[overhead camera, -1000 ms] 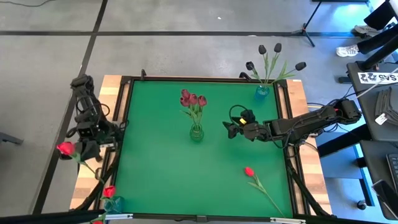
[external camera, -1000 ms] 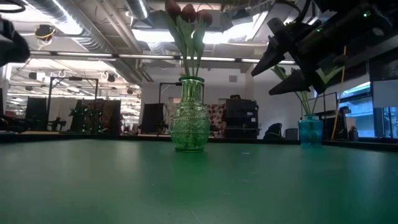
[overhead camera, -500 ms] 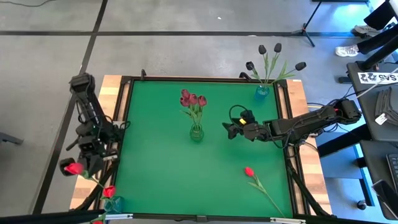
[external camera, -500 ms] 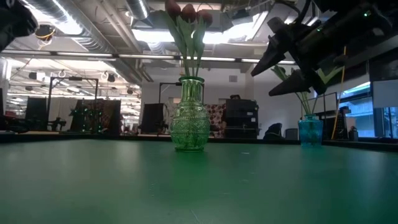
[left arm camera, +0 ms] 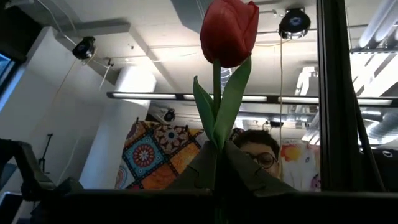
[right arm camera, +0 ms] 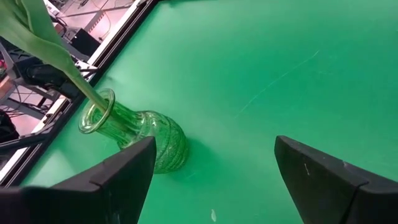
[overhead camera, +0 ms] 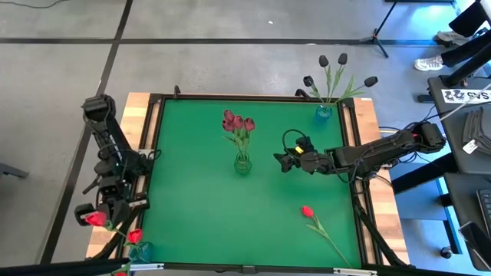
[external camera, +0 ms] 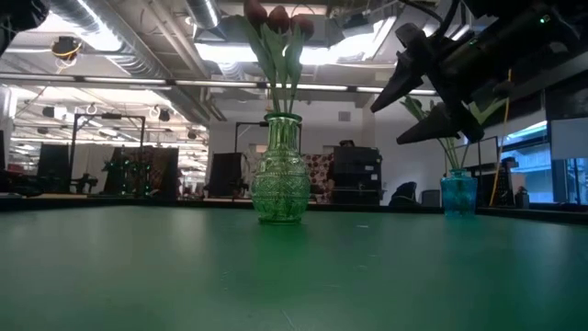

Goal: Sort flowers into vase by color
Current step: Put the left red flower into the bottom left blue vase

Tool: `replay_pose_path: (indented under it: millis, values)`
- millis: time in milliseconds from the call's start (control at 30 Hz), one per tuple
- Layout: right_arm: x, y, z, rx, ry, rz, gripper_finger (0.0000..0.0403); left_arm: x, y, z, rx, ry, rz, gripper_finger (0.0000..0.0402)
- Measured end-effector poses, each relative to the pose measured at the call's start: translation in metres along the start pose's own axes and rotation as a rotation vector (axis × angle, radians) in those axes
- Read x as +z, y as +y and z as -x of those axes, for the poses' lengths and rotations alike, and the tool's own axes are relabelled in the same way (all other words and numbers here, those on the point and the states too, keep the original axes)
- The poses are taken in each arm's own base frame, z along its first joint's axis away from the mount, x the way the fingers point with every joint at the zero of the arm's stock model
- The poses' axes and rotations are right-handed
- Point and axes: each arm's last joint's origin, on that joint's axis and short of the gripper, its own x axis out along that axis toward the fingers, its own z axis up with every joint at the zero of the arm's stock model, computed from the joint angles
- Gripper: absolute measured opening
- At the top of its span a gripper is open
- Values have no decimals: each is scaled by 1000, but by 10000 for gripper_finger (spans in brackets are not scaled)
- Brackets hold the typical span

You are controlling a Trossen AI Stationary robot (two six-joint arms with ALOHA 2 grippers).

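The green table mat (overhead camera: 230, 192) sits in a dark frame on pale wooden boards (overhead camera: 138, 103), over a grey concrete floor (overhead camera: 230, 19) crossed by dark lines. At the far right stand a tripod base (overhead camera: 380, 34) and dark desks (overhead camera: 460, 100) with cables. Beyond the table, the low view opens onto a wide hall — bright ceiling strip lights (external camera: 110, 41), pipes, dark cabinets (external camera: 358, 175). A patterned quilt (left arm camera: 152, 158) hangs on a wall, with a person (left arm camera: 258, 149) in front.
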Motion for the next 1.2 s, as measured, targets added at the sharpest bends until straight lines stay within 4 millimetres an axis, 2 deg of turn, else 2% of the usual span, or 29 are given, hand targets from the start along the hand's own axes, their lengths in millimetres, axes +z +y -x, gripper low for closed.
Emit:
replay_pose_path:
  millis: [267,567,767,1200]
  values:
    - [0,0,0,-2,1,-27,328,-7,-8,-5,-1,24,-12,6]
    - [-1,0,0,13,28,-57,328,-20,-7,-5,33,84,-60,6]
    - [-1,0,0,13,30,-75,328,-10,-10,-20,44,16,-90,6]
    - [-2,1,0,28,54,-114,328,-21,-12,-22,43,60,-66,6]
